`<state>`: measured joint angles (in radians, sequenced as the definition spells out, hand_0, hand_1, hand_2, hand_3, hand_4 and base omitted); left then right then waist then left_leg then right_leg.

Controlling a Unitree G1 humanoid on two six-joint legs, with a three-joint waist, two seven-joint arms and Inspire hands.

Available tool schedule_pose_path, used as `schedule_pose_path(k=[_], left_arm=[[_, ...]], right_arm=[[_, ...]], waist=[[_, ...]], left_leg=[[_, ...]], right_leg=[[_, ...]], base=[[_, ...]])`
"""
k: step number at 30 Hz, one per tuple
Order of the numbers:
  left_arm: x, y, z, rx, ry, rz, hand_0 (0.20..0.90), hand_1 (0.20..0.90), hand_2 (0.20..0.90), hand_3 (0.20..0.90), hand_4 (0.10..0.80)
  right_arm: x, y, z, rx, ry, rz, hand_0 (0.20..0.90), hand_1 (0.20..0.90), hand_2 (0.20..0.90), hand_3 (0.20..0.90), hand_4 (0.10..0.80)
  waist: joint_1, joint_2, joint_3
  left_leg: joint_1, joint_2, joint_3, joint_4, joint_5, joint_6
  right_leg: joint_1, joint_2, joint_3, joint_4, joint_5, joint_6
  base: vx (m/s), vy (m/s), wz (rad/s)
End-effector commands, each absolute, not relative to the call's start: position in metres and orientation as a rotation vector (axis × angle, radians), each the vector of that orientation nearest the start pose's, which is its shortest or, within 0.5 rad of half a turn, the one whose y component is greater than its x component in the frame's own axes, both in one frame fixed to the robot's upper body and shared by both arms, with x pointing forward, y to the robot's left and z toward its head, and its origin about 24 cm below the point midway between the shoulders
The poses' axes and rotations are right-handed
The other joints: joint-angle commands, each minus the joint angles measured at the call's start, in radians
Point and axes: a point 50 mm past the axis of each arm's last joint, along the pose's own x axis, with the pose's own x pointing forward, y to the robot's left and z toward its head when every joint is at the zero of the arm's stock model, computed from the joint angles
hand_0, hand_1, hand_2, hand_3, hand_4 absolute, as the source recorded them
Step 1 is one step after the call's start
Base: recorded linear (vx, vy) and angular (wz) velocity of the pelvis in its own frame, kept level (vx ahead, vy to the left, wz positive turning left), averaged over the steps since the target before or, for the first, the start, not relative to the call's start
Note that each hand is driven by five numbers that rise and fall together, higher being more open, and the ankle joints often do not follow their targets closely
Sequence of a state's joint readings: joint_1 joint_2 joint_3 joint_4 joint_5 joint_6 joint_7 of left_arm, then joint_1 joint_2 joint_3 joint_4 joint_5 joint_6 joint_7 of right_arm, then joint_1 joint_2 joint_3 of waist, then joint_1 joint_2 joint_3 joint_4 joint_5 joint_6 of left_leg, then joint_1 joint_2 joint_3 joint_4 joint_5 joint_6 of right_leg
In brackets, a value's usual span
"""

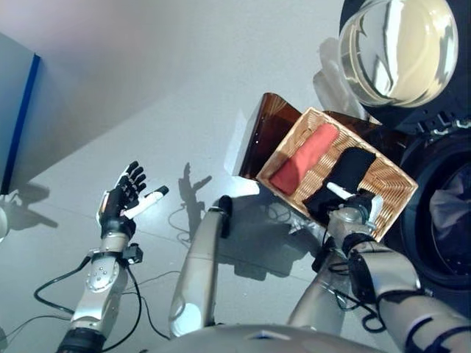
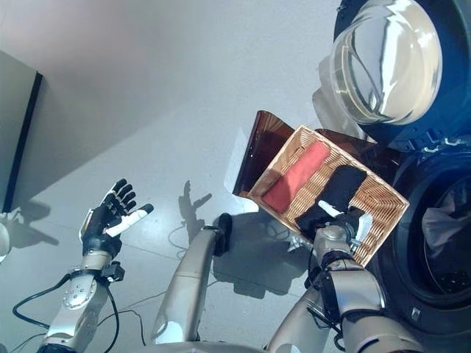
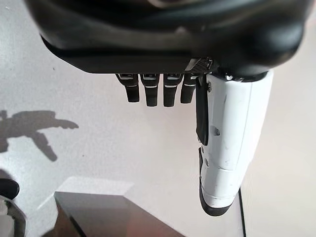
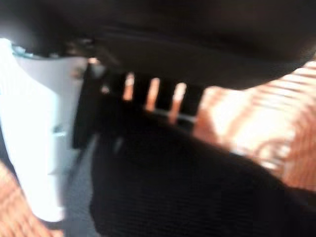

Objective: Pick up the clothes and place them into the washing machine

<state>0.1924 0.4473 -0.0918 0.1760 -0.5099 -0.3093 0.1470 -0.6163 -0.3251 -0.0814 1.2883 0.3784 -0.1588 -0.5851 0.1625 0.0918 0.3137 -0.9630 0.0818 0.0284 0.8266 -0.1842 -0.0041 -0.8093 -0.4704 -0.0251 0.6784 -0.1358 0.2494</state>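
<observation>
Currently the black garment [image 1: 340,179] lies in the wicker basket [image 1: 394,193], across the middle of the basket. Beside it in the same basket, on the side away from the machine, lies a red garment [image 1: 303,158], folded lengthwise. The two garments lie side by side; contact between them cannot be judged.

Right hand [image 1: 352,208] is at the near end of the black garment, at the basket's near rim. In the right wrist view its fingers [image 4: 148,98] reach down onto the dark cloth, with the white-covered thumb [image 4: 37,138] alongside; that view is smeared, so whether the fingers are curled on the cloth or merely laid on it cannot be told.

Basket sits tilted on a brown translucent stand [image 1: 266,129], just beside the washing machine. The machine's round glass door [image 1: 397,44] is swung open above the basket, and the drum opening shows pale cloth [image 1: 447,202] inside.

Left hand [image 1: 121,195] is well apart from the basket, on the side far from the machine, raised over the grey floor [image 1: 147,88]. Fingers are straight and spread, thumb out, holding nothing; the left wrist view confirms only floor past the fingers [image 3: 153,91].

A blue-edged panel [image 1: 18,118] stands at the far side from the basket.
</observation>
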Motion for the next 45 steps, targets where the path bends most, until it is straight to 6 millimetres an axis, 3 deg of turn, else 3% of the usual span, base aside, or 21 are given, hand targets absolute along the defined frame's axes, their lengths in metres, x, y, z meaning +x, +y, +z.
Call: schedule_pose_path(k=[1,3,6,7,8,14,15,17,18,19,25,32,37,38,45], left_arm=[[0.200,0.271,0.026,-0.015,-0.049,0.293,0.900,0.900,0.900,0.900,0.800],[0.197,0.270,0.021,-0.040,-0.029,0.295,0.900,0.900,0.900,0.900,0.800],[0.196,0.270,0.019,-0.050,-0.023,0.293,0.900,0.900,0.900,0.900,0.800],[0.195,0.269,0.018,-0.055,-0.019,0.292,0.900,0.900,0.900,0.900,0.800],[0.195,0.268,0.016,-0.061,-0.010,0.290,0.900,0.900,0.900,0.900,0.800],[0.195,0.261,0.012,-0.088,0.004,0.257,0.900,0.900,0.900,0.900,0.800],[0.195,0.260,0.012,-0.095,0.004,0.252,0.900,0.900,0.900,0.900,0.800],[0.196,0.258,0.011,-0.106,0.006,0.243,0.900,0.900,0.900,0.900,0.800],[0.196,0.258,0.011,-0.106,0.007,0.243,0.900,0.900,0.900,0.900,0.800],[0.196,0.256,0.010,-0.120,0.008,0.236,0.900,0.900,0.900,0.900,0.800],[0.195,0.251,0.004,-0.162,0.033,0.230,0.900,0.900,0.900,0.900,0.800],[0.196,0.244,0.003,-0.181,0.042,0.207,0.900,0.900,0.900,0.900,0.800],[0.195,0.242,0.001,-0.175,0.053,0.194,0.900,0.900,0.900,0.900,0.800],[0.194,0.244,0.001,-0.171,0.053,0.200,0.900,0.900,0.900,0.900,0.800],[0.193,0.247,0.003,-0.174,0.038,0.210,0.900,0.900,0.900,0.900,0.800]], right_arm=[[0.294,-0.307,-0.002,0.075,0.310,-0.999,0.200,0.200,0.200,0.200,0.300],[0.284,-0.318,-0.003,0.216,0.248,-1.057,0.200,0.200,0.200,0.200,0.300],[0.282,-0.325,0.001,0.266,0.213,-1.080,0.200,0.200,0.200,0.200,0.300],[0.281,-0.327,0.003,0.294,0.186,-1.089,0.200,0.200,0.200,0.200,0.300],[0.278,-0.331,0.004,0.311,0.178,-1.099,0.200,0.200,0.200,0.200,0.300],[0.277,-0.339,0.008,0.359,0.135,-1.102,0.200,0.200,0.200,0.200,0.300],[0.276,-0.340,0.009,0.368,0.127,-1.101,0.200,0.200,0.200,0.200,0.300],[0.277,-0.340,0.010,0.405,0.101,-1.091,0.200,0.200,0.200,0.200,0.300],[0.277,-0.340,0.010,0.405,0.102,-1.091,0.200,0.200,0.200,0.200,0.300],[0.277,-0.338,0.010,0.477,0.065,-1.075,0.200,0.200,0.200,0.200,0.300],[0.280,-0.332,0.013,0.871,-0.139,-1.117,0.200,0.200,0.200,0.200,0.300],[0.296,-0.329,0.043,1.143,-0.398,-1.085,0.200,0.200,0.200,0.200,0.300],[0.288,-0.350,0.057,1.200,-0.519,-1.163,0.200,0.200,0.200,0.200,0.300],[0.285,-0.361,0.063,1.203,-0.549,-1.202,0.200,0.200,0.200,0.200,0.300],[0.278,-0.390,0.095,1.251,-0.684,-1.266,0.200,0.200,0.200,0.200,0.300]], waist=[[0.001,-0.003,0.004],[-0.020,0.000,0.007],[-0.025,0.007,0.010],[-0.030,0.011,0.017],[-0.032,0.014,0.013],[-0.048,0.035,0.019],[-0.051,0.039,0.024],[-0.055,0.043,0.022],[-0.054,0.041,0.016],[-0.060,0.045,0.017],[-0.062,0.052,0.000],[-0.057,0.057,-0.001],[-0.063,0.058,-0.004],[-0.064,0.057,-0.015],[-0.057,0.079,-0.022]], left_leg=[[0.064,0.036,-0.013,-0.132,0.033,-0.065],[0.091,0.044,-0.009,-0.166,0.046,-0.073],[0.106,0.045,-0.007,-0.182,0.053,-0.074],[0.103,0.045,0.001,-0.199,0.092,-0.067],[0.122,0.047,-0.002,-0.199,0.060,-0.076],[0.154,0.047,0.003,-0.226,0.075,-0.081],[0.147,0.047,0.009,-0.234,0.107,-0.075],[0.152,0.048,0.010,-0.243,0.110,-0.076],[0.161,0.048,0.005,-0.237,0.080,-0.083],[0.157,0.050,0.014,-0.258,0.119,-0.079],[0.166,0.051,0.014,-0.277,0.122,-0.083],[0.166,0.050,0.013,-0.282,0.127,-0.086],[0.152,0.051,0.009,-0.270,0.123,-0.090],[0.154,0.052,0.004,-0.259,0.094,-0.096],[0.126,0.052,0.009,-0.259,0.121,-0.096]], right_leg=[[-0.013,0.028,0.032,-0.015,0.068,-0.047],[0.007,0.034,0.033,-0.043,0.072,-0.047],[0.016,0.038,0.038,-0.055,0.075,-0.049],[0.012,0.039,0.037,-0.076,0.108,-0.057],[0.024,0.041,0.043,-0.069,0.076,-0.050],[0.042,0.042,0.046,-0.075,0.077,-0.052],[0.034,0.041,0.043,-0.084,0.105,-0.059],[0.036,0.041,0.043,-0.086,0.105,-0.059],[0.044,0.041,0.046,-0.076,0.077,-0.052],[0.041,0.042,0.042,-0.094,0.110,-0.060],[0.044,0.045,0.039,-0.098,0.107,-0.059],[0.043,0.048,0.041,-0.091,0.103,-0.058],[0.028,0.049,0.047,-0.068,0.093,-0.061],[0.028,0.048,0.053,-0.052,0.063,-0.057],[-0.014,0.046,0.065,-0.037,0.075,-0.063]], base=[[0.011,-0.027,-0.20],[0.019,-0.029,-0.22],[-0.028,-0.003,-0.16],[0.002,0.003,-0.17],[-0.004,0.013,-0.16],[0.001,-0.013,-0.12],[-0.104,0.010,-0.02],[-0.006,-0.010,0.00],[0.000,0.000,0.00],[0.000,0.000,0.00],[-0.017,0.000,0.00],[0.000,0.000,0.00],[0.017,-0.006,0.00],[0.000,0.000,0.00],[-0.017,0.004,0.01]])
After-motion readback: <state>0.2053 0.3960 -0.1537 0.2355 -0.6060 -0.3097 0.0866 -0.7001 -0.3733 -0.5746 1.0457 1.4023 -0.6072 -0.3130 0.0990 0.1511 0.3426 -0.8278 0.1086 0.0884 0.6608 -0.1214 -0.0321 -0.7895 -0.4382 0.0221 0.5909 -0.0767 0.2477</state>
